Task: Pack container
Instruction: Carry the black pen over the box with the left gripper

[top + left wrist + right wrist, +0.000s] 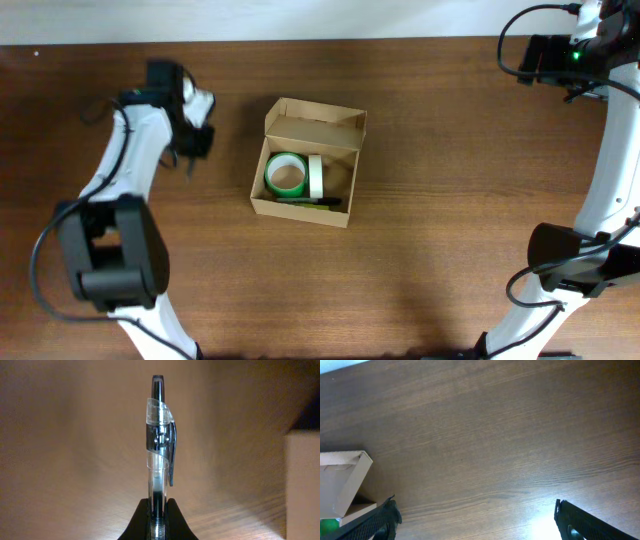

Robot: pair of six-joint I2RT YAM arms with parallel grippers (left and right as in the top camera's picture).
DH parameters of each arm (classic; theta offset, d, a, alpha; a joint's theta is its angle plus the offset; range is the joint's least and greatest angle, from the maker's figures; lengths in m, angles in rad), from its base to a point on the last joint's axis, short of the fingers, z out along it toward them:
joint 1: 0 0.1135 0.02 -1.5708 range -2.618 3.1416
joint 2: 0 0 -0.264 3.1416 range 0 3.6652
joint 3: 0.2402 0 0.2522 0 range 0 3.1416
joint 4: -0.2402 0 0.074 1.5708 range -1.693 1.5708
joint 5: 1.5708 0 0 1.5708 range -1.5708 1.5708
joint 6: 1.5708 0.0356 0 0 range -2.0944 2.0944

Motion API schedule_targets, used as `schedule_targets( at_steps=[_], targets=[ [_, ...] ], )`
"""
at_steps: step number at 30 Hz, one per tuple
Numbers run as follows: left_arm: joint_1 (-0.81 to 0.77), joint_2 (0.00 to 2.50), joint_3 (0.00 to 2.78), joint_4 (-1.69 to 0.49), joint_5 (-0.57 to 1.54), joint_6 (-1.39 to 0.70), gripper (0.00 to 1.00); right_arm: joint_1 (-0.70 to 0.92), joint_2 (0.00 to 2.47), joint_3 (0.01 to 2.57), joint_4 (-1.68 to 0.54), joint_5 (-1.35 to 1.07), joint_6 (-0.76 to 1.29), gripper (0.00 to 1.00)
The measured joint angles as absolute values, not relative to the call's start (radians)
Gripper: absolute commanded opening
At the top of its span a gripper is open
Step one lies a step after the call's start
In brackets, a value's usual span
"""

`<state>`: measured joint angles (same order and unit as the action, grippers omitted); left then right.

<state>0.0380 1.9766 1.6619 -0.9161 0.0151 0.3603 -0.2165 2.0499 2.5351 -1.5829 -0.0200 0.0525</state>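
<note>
Currently, your left gripper [157, 519] is clamped tight on a clear-barrelled pen [159, 445]. In the left wrist view the pen stands upright between the two black fingers [137, 526], clip facing right, dark ink tube visible through the barrel. From overhead, that gripper [193, 140] sits over the wooden table [450, 150], left of the container [297, 211] and apart from it. The container rests near the table's middle, flap lid folded back on the far side, mouth open upward. Inside it: a green tape roll [285, 176] lying flat at the left, a white roll [316, 176] on edge just beside it, and a dark pen [310, 201] along the near wall. Your right gripper [475, 522] has its jaws spread wide, with only bare table between them; a corner of the container shows at the left edge of that view. Overhead, the right gripper [548, 58] is at the far right corner, well apart from the container.
</note>
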Motion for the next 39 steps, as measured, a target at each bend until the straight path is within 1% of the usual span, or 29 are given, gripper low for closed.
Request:
schedule_targets(
  at_steps=[3,6,9,14,19,24,30,39],
  targets=[
    [0.026,1.894,1.749,-0.929,0.055,0.498,0.02,-0.216,2.050,2.535,-1.583,-0.020,0.052,0.99],
    [-0.021,1.801,1.798,-0.976,0.099,0.668,0.02,-0.216,2.050,2.535,-1.583,-0.020,0.052,0.99],
    [-0.107,1.732,1.812,-1.049,0.124,0.823,0.01,-0.216,2.050,2.535,-1.583,-0.020,0.052,0.99],
    [-0.264,1.723,1.812,-1.183,0.148,0.980,0.02,-0.216,2.050,2.535,-1.583,-0.020,0.052,0.99],
    [-0.379,1.743,1.808,-1.233,0.151,1.060,0.02,-0.216,2.050,2.535,-1.583,-0.020,0.052,0.99],
    [-0.451,1.773,1.808,-1.266,0.155,1.120,0.02,-0.216,2.050,2.535,-1.583,-0.020,0.052,0.99],
    [-0.461,1.887,1.803,-1.338,0.157,1.141,0.01,-0.216,2.050,2.535,-1.583,-0.020,0.052,0.99],
    [-0.461,2.035,1.795,-1.365,0.169,1.145,0.02,-0.216,2.050,2.535,-1.583,-0.020,0.052,0.99]
  ],
)
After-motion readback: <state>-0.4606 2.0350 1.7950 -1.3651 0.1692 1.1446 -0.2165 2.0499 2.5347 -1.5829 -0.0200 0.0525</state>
